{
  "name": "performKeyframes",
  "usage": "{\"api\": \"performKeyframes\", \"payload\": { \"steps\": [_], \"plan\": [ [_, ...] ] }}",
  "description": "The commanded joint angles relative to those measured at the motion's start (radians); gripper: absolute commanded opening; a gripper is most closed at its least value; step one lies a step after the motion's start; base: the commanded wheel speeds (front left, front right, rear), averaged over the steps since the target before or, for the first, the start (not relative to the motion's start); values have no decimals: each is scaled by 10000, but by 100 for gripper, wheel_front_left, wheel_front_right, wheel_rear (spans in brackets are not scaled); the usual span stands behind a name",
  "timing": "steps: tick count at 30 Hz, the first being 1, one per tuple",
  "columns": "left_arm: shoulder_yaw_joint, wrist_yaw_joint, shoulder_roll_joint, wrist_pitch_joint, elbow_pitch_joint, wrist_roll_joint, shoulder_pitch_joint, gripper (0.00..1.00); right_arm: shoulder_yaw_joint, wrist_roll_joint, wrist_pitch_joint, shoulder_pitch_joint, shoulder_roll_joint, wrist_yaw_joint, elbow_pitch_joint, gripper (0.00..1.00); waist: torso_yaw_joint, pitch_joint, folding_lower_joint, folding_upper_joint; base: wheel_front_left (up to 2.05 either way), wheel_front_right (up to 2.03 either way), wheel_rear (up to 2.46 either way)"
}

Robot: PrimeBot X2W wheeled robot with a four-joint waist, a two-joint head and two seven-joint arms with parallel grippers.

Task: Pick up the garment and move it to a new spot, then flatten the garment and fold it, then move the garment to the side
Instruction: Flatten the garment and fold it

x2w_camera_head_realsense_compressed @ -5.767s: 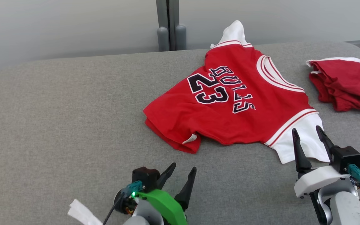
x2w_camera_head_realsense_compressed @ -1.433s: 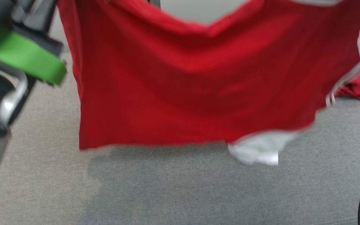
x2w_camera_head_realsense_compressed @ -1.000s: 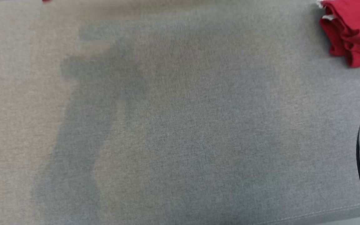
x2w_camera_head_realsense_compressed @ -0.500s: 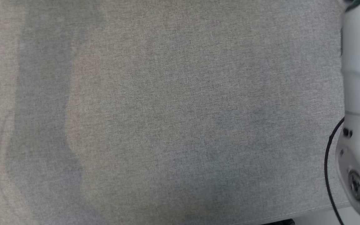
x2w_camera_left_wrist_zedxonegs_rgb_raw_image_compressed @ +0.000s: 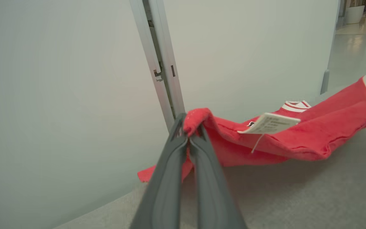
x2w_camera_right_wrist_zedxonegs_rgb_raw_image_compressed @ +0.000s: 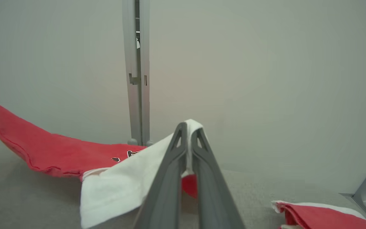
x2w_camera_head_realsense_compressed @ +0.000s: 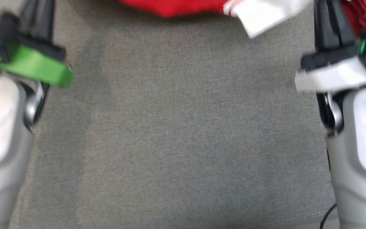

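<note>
The garment [x2w_camera_left_wrist_zedxonegs_rgb_raw_image_compressed: 297,140] is a red jersey with white trim and a paper tag [x2w_camera_left_wrist_zedxonegs_rgb_raw_image_compressed: 269,123], and it hangs stretched between my two grippers just above the grey surface. My left gripper [x2w_camera_left_wrist_zedxonegs_rgb_raw_image_compressed: 189,125] is shut on a red hem corner. My right gripper [x2w_camera_right_wrist_zedxonegs_rgb_raw_image_compressed: 188,127] is shut on the white sleeve [x2w_camera_right_wrist_zedxonegs_rgb_raw_image_compressed: 122,184], with the red body [x2w_camera_right_wrist_zedxonegs_rgb_raw_image_compressed: 59,152] trailing to its left. In the blurred head view the garment's edge [x2w_camera_head_realsense_compressed: 176,8] lies along the top, with the left gripper [x2w_camera_head_realsense_compressed: 38,12] at upper left and the right gripper [x2w_camera_head_realsense_compressed: 330,16] at upper right.
A second red garment [x2w_camera_right_wrist_zedxonegs_rgb_raw_image_compressed: 316,216] lies folded on the grey padded surface [x2w_camera_head_realsense_compressed: 183,127] to the right, close to my right gripper. A pale wall with a grey metal post [x2w_camera_right_wrist_zedxonegs_rgb_raw_image_compressed: 135,73] stands behind the surface.
The head view has swung: half a second ago it showed bare grey surface and part of the right arm. Both grippers and the garment's edge now stand along its top.
</note>
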Motion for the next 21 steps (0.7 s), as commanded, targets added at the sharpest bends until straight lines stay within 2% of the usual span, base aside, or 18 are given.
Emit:
{"api": "performKeyframes", "payload": {
  "steps": [1, 3, 11, 17, 21],
  "plan": [
    [130, 65, 56, -26, -669, -100, 1193, 0, -153, 164, 270, 1205, -15, -12, -760, 0, 205, -910, -1, 0, 0, 0, 0],
    [184, 125, 24, -26, -1450, -38, 2570, 0, -291, 351, 681, 2709, 12, -12, -1738, 0, 309, -1460, -1, 0, 0, 0, 0],
    [437, 671, -170, -27, -3112, -155, 5860, 0, -403, 762, 1585, 5970, 27, -12, -3840, 0, 277, -2760, -1, 0, 0, 0, 0],
    [348, 1033, -20, 152, -4146, -435, 7843, 0, -597, 735, 2276, 7642, 30, -12, -5138, 0, 272, -3251, -1, 0, 0, 0, 0],
    [186, 1174, 17, 653, -4653, -753, 8636, 0, -779, 992, 2480, 8172, 29, -12, -5312, 0, 351, -3299, -1, 0, 0, 0, 0]
  ]
}}
